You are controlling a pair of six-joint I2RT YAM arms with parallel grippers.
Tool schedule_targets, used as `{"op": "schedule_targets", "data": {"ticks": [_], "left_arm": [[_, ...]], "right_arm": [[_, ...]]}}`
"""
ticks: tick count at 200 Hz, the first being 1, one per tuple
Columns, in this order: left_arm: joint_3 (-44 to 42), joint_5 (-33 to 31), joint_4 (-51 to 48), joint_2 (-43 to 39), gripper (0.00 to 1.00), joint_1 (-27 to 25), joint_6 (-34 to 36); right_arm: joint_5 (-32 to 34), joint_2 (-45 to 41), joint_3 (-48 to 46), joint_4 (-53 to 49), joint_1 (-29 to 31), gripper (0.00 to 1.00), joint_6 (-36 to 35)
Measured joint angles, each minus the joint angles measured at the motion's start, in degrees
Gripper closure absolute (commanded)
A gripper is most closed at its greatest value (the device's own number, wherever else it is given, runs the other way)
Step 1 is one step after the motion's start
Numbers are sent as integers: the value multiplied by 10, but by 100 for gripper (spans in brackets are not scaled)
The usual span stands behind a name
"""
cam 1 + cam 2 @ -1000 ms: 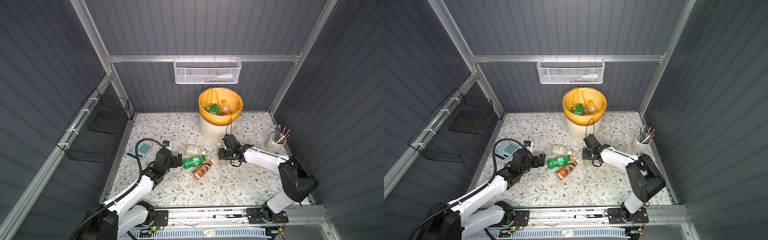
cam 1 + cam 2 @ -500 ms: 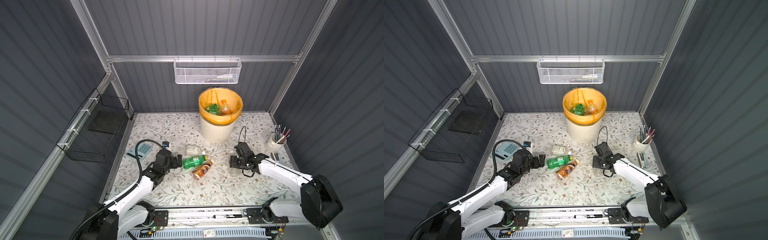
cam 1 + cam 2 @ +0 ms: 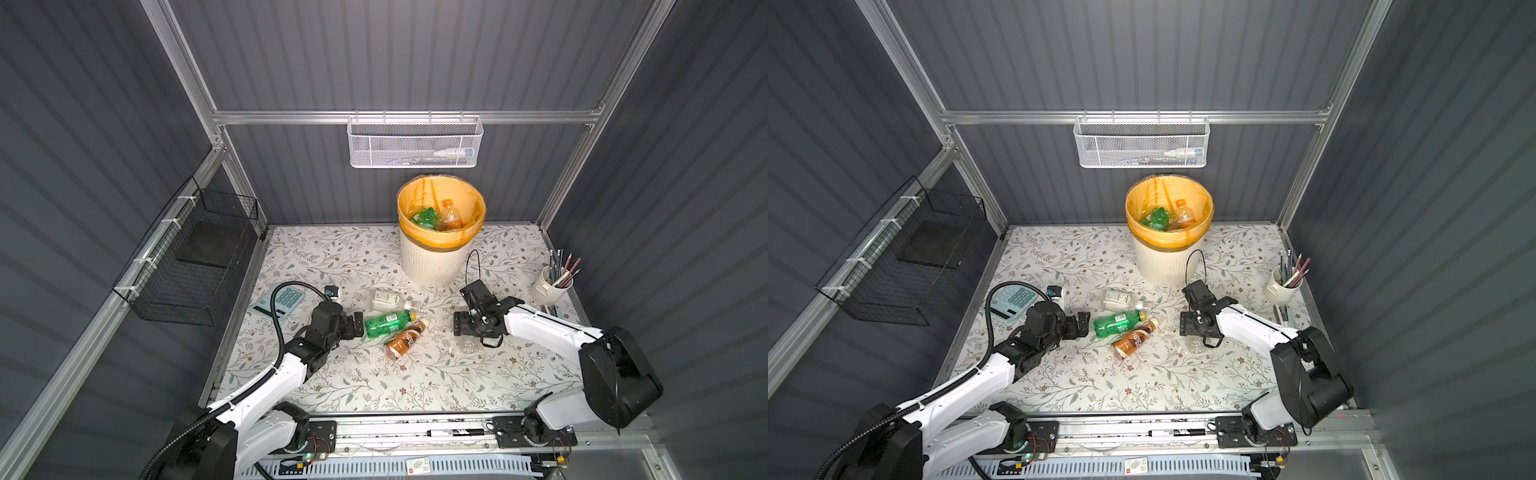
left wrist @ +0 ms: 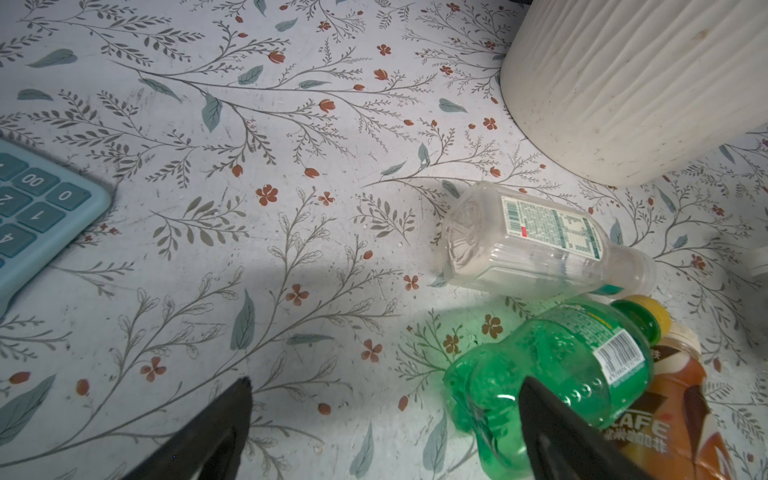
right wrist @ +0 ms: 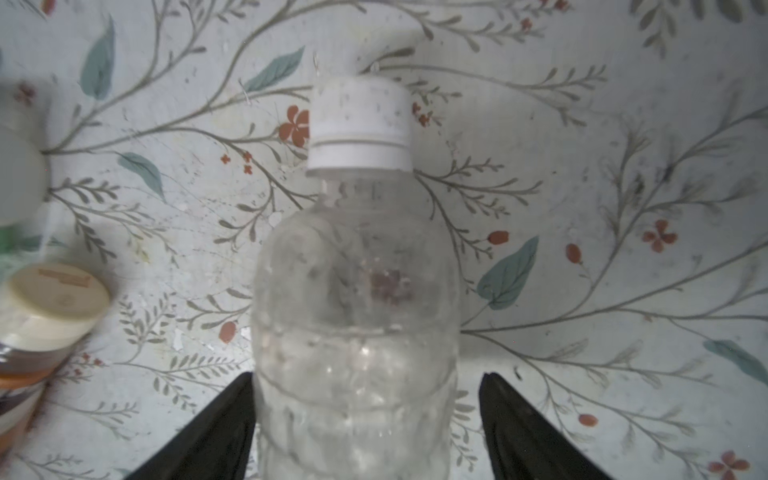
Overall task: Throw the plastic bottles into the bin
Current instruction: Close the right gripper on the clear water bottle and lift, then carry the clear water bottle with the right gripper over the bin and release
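While your right gripper (image 5: 366,376) straddles the clear bottle (image 5: 357,270), jaws apart, grip its middle gently; it looks light, crushable

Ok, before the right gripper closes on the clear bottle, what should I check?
1. The right gripper is open: ok.
2. The clear bottle lies between its fingers: ok.
3. The fingers are low enough to grip: cannot tell.
4. The left gripper is open and empty: ok.
5. The green bottle is centred in it: not ok, it lies by one finger.
6. The bin mouth is free: ok.
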Motion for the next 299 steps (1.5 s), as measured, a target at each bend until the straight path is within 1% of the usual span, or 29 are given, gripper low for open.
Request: {"op": "schedule_targets", "data": {"ticks": [40,73,88,98,129,150,167,187,205,221,235,254,263,266,276,279,283,290,299], "left_arm": [[-2,-2,0,-2,0,0,0],[-3,-6,0,-2,0,0,0],[-3,-8,0,-2,0,0,0],[-3,-9,0,-1,0,0,0],[-3,-11,1,7,0,0,0],[-3,-11,4,17,0,0,0],[-3,-10,6,23,0,0,0],[-3,-10,10,28,0,0,-2],[-3,-10,16,28,0,0,-3],[-3,-10,18,28,0,0,-4],[-3,-10,18,28,0,0,-5],[-3,-10,18,27,0,0,-8],[-3,-10,17,25,0,0,-8],[-3,-10,17,24,0,0,-9],[-3,-11,16,20,0,0,-8],[-3,-10,16,19,0,0,-8],[-3,-11,15,17,0,0,-8],[-3,-11,13,13,0,0,-8],[-3,-13,11,9,0,0,-8]], "right_arm": [[-10,40,21,-13,-5,41,-19],[-17,19,25,-10,-7,51,-27],[-16,-19,25,-9,-9,55,-29],[-9,-59,25,-7,-13,57,-32],[37,-218,30,9,-29,57,-51],[82,-316,61,39,-38,55,-84],[111,-356,108,83,-44,55,-122],[133,-362,169,152,-49,54,-170],[132,-328,239,210,-51,52,-205],[115,-261,322,245,-55,49,-223],[82,-172,417,245,-59,46,-229],[26,-31,562,205,-63,40,-229],[1,41,629,169,-64,34,-226],[-7,64,654,152,-64,30,-228],[-23,145,725,104,-65,11,-222],[-26,164,743,88,-65,8,-226],[-28,187,761,73,-66,6,-223],[-31,225,788,43,-67,4,-223],[-31,252,797,15,-68,3,-224]]}}
